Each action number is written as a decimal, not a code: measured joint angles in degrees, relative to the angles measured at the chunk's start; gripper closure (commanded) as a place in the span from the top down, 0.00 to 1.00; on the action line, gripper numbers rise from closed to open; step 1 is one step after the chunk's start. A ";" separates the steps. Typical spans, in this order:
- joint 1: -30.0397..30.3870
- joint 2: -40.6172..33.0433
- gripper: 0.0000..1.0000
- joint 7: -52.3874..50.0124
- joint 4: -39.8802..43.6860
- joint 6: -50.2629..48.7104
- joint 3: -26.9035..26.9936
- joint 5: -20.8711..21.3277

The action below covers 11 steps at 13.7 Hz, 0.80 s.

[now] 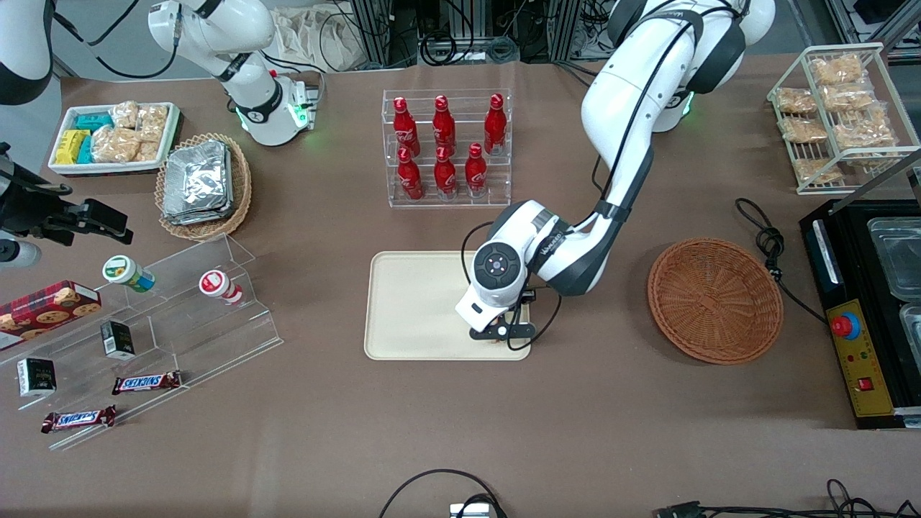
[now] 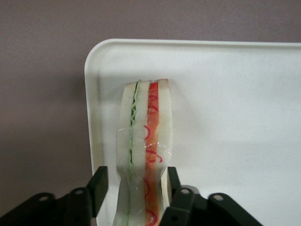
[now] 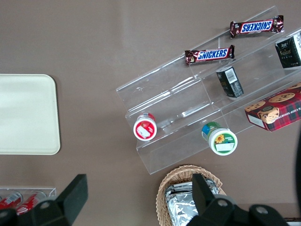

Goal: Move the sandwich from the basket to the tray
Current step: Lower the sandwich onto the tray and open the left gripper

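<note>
End effector [image 2: 134, 193] pinching sandwich [image 2: 143, 141] over tray [image 2: 235, 94] corner; front view hides sandwich.

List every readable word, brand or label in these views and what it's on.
"SNICKERS": on both candy bars by the clear acrylic steps.
Cookie box: lettering partly readable, looks like "CHIP SHORTB...".
Red bottles: white script, too small to read.
Two cups, dark cartons: labels unreadable.
Sandwich, held in the hand over the tray: no text.

Front view high overhead, wrist views close, all sharing tray [image 1: 410, 302]
</note>
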 measured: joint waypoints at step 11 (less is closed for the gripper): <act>8.44 -28.85 1.00 4.30 -19.02 -6.65 0.78 0.06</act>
